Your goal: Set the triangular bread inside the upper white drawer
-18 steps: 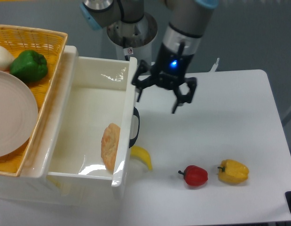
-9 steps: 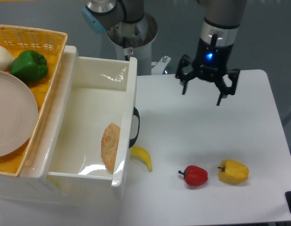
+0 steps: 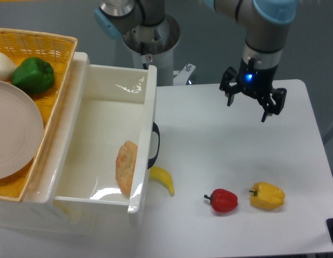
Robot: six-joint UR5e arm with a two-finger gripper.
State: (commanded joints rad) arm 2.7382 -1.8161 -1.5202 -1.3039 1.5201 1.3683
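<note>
Fixed camera view: the bread (image 3: 126,167) lies inside the drawer (image 3: 96,134), standing on edge and leaning against the inner face of the front wall, near the front right corner. The drawer is pulled out, and its dark handle (image 3: 154,145) projects from the front wall toward the bench (image 3: 236,161). The tool (image 3: 253,101) hangs above the far right part of the bench, well apart from the drawer; its fingers are spread apart and hold nothing, and a blue light shows on its body. A banana (image 3: 163,179) lies on the bench just beside the drawer front, below the handle. A red pepper (image 3: 222,200) and a yellow pepper (image 3: 267,195) lie side by side near the front of the bench, the red one to the left, both well apart from the tool. Left of the drawer and touching its wall stands a wicker basket (image 3: 53,51) holding a green pepper (image 3: 33,75), a white plate (image 3: 13,134) and a white round item (image 3: 2,64) at the frame edge.
</note>
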